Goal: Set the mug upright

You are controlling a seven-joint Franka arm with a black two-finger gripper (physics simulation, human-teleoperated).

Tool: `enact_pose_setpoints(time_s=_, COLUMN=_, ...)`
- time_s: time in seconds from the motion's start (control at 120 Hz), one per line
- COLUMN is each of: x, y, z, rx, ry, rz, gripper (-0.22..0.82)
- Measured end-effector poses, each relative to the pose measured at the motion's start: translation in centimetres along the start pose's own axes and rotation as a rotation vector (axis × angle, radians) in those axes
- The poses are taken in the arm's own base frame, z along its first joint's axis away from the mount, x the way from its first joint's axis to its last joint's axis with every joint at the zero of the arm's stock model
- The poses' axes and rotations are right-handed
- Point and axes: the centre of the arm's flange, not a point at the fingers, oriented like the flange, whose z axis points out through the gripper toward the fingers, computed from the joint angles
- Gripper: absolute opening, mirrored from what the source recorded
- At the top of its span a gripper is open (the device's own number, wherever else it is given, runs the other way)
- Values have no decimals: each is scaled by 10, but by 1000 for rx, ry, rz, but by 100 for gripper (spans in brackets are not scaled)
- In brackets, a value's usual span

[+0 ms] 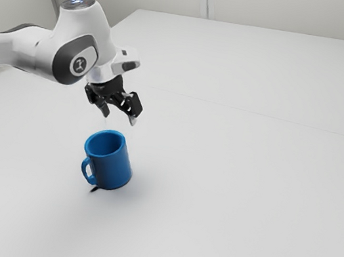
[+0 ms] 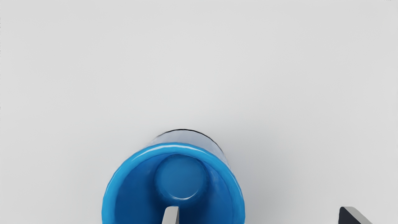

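My gripper (image 1: pixel 119 116) hangs just above the blue mug (image 1: pixel 112 166), its two fingers spread with nothing held between them. The mug stands upright on the table, opening facing up, its handle toward the exterior view's left. In the wrist view the gripper (image 2: pixel 259 210) has one fingertip over the opening of the mug (image 2: pixel 107 199), while the other fingertip is out beyond the rim over the table. The mug's inner bottom shows past the nearer fingertip.
The white table (image 1: pixel 230 212) extends around the mug. A second white surface (image 1: pixel 249 69) lies farther back, in front of pale walls. A small dark mark (image 1: pixel 94 189) is at the mug's base below the handle.
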Motion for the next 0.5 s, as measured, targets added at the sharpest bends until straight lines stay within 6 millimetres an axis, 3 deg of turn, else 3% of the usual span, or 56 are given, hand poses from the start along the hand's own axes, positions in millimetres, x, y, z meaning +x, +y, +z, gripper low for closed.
enact_pose_setpoints(time_s=0.217, x=29, y=0, z=-43, rx=-19, ry=-75, rz=-8, gripper=59)
enact_pose_setpoints(time_s=0.5, x=51, y=4, z=-103, rx=-28, ry=-86, rz=4, gripper=60)
